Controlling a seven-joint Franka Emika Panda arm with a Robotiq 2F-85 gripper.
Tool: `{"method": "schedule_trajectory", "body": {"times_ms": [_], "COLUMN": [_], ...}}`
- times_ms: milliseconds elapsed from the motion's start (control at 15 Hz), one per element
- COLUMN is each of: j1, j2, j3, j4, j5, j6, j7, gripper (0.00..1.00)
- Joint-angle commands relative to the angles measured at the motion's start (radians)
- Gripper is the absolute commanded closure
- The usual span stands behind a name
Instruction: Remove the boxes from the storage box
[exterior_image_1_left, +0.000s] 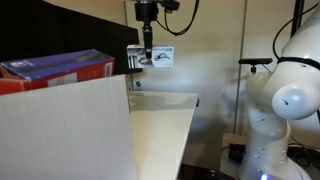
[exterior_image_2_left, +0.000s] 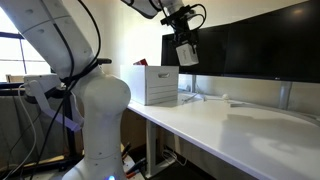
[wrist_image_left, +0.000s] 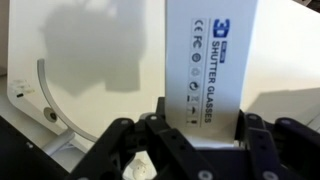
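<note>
red carton (exterior_image_1_left: 55, 68): far left, red with a purple-blue face. I see it over the top edge of the pale wall. I can't tell whether it lies inside or behind.
storage box (exterior_image_1_left: 60, 135): its plain off-white wall fills the lower left corner of that exterior view. In an exterior view the storage box (exterior_image_2_left: 155, 85) stands at the left end of the tabletop (exterior_image_2_left: 230, 125), close to the near edge.
gripper (exterior_image_1_left: 148, 50): centre, hanging at a slight tilt, well above the tabletop. Jaws pinch the white carton.
white carton (exterior_image_1_left: 160, 58): held in the air, clear of the storage box, above it and to its right in an exterior view (exterior_image_2_left: 186, 52). In the wrist view the white carton (wrist_image_left: 210, 60) shows black print, "3D shutter glasses", and I see a dark finger (wrist_image_left: 150, 130) pressed on each side.
robot base (exterior_image_1_left: 285, 100): white, on the right, off the tabletop's right edge.
monitors (exterior_image_2_left: 260, 45): dark screens on the right, along the tabletop's far edge.
</note>
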Motion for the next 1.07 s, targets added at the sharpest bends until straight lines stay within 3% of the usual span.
{"method": "schedule_trajectory", "body": {"times_ms": [0, 467, 1000], "j1": [-0.056, -0.164, -0.212], "j2": [-0.034, 0.042, 0.197], "j3": [-0.046, -0.165, -0.215], "j4": [-0.085, -0.109, -0.119], "j5": [-0.041, -0.081, -0.076], "j6": [0.079, 0.269, 0.414], "j7": [0.043, 0.022, 0.019], "gripper": [0.69, 0.69, 0.69]}}
